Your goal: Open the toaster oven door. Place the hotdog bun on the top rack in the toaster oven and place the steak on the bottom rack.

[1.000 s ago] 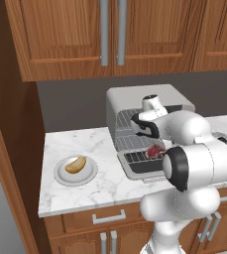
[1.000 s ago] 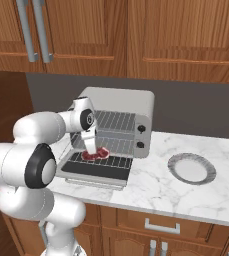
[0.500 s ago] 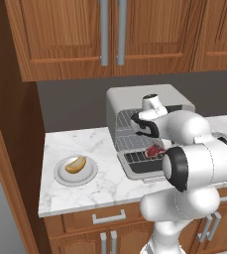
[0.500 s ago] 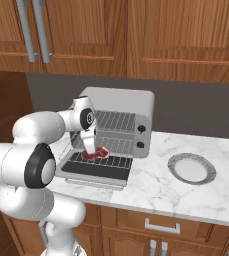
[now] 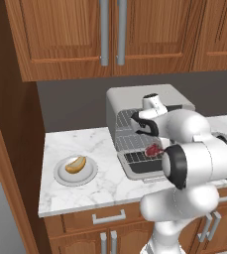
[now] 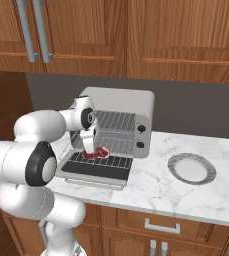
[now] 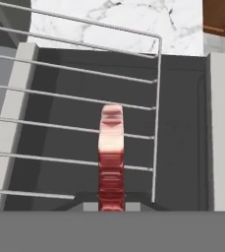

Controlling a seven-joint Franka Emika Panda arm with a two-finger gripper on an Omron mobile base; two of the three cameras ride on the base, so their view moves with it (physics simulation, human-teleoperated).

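The toaster oven [image 5: 135,99] [image 6: 121,100] stands on the counter with its door [image 5: 140,171] [image 6: 93,172] folded down flat. The bottom rack [image 5: 135,158] [image 6: 113,160] [image 7: 84,97] is slid out over the door, and the top rack [image 6: 113,120] stays inside. My gripper [image 5: 152,148] [image 6: 90,149] [image 7: 111,204] is shut on the red steak [image 5: 153,150] [image 6: 97,153] [image 7: 111,147], which hangs edge-on just above the pulled-out rack. The hotdog bun [image 5: 75,163] lies on a plate [image 5: 60,174] to the oven's left.
An empty grey plate [image 6: 175,170] sits on the marble counter [image 6: 151,190] to the right of the oven. Wooden wall cabinets [image 5: 110,34] hang above. A tall wooden panel [image 5: 6,149] bounds the counter on the left.
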